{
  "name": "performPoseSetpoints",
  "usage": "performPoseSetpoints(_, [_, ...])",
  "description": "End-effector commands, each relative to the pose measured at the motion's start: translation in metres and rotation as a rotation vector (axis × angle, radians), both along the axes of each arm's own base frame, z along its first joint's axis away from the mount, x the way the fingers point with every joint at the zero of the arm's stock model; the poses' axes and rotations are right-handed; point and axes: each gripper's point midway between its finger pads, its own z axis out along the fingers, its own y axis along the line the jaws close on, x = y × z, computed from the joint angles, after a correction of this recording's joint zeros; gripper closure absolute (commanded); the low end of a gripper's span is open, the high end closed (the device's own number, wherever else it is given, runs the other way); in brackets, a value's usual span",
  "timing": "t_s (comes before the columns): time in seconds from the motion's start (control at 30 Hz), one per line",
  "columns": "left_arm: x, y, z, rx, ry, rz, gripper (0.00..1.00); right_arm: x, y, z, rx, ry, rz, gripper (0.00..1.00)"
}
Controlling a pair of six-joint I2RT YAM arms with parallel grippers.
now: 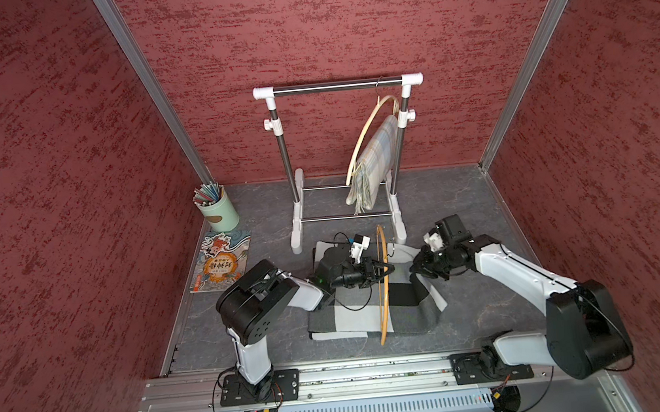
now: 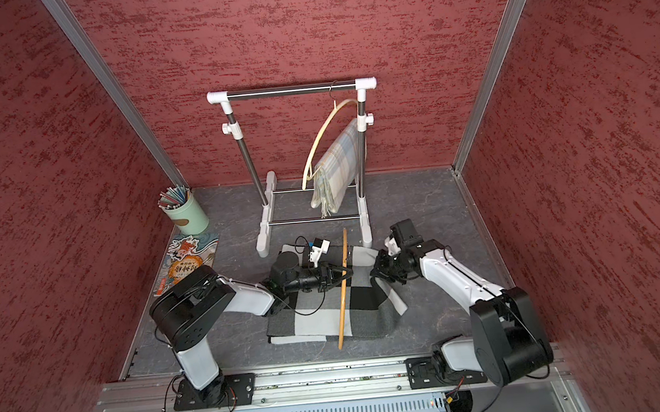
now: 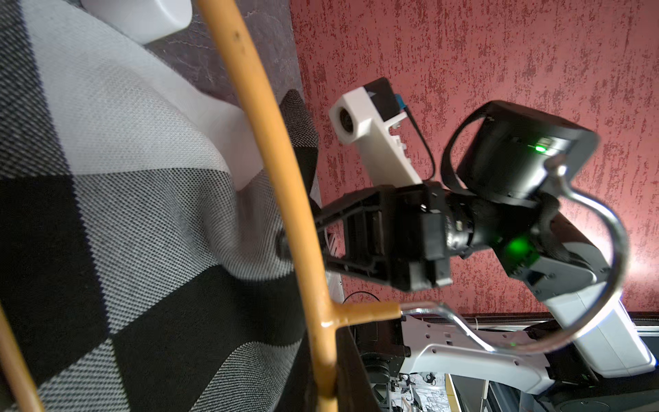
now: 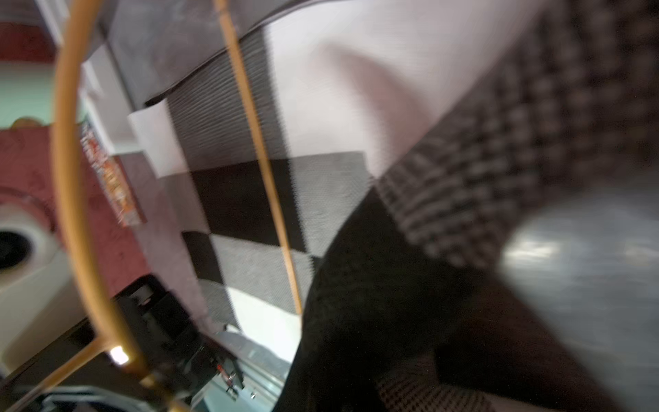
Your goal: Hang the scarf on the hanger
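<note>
Grey tabletop (image 1: 464, 202). The left gripper (image 1: 380, 270) clamps the hanger (image 1: 384, 313) upright on the checked scarf (image 1: 351, 316). The right gripper (image 1: 415, 268) pinches the scarf's edge.

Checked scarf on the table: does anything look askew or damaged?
The checked scarf lies flat, except its right edge, bunched up where the right end effector pinches it. The left end effector holds the wooden hanger on edge over it. No damage.
</note>
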Motion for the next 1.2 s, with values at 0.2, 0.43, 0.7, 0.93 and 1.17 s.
performPoseSetpoints(0.2, [-0.009, 0.018, -0.012, -0.086, 0.035, -0.003, 1.0, 0.003, 0.11, -0.025, 0.157, 0.02, 0.118, 1.0])
performPoseSetpoints(0.43, [-0.009, 0.027, -0.028, -0.085, 0.07, 0.004, 1.0, 0.022, 0.142, -0.045, 0.23, -0.034, 0.217, 1.0])
performPoseSetpoints(0.7, [-0.007, 0.039, -0.039, -0.063, 0.1, 0.011, 1.0, 0.022, 0.138, -0.081, 0.187, -0.017, 0.291, 1.0])
performPoseSetpoints(0.93, [-0.009, 0.041, -0.045, -0.025, 0.107, 0.007, 1.0, 0.034, 0.118, -0.055, 0.21, -0.1, 0.329, 0.56])
performPoseSetpoints(1.17, [-0.01, 0.041, -0.039, 0.026, 0.084, 0.002, 1.0, 0.054, 0.071, 0.0, 0.237, -0.192, 0.278, 0.28])
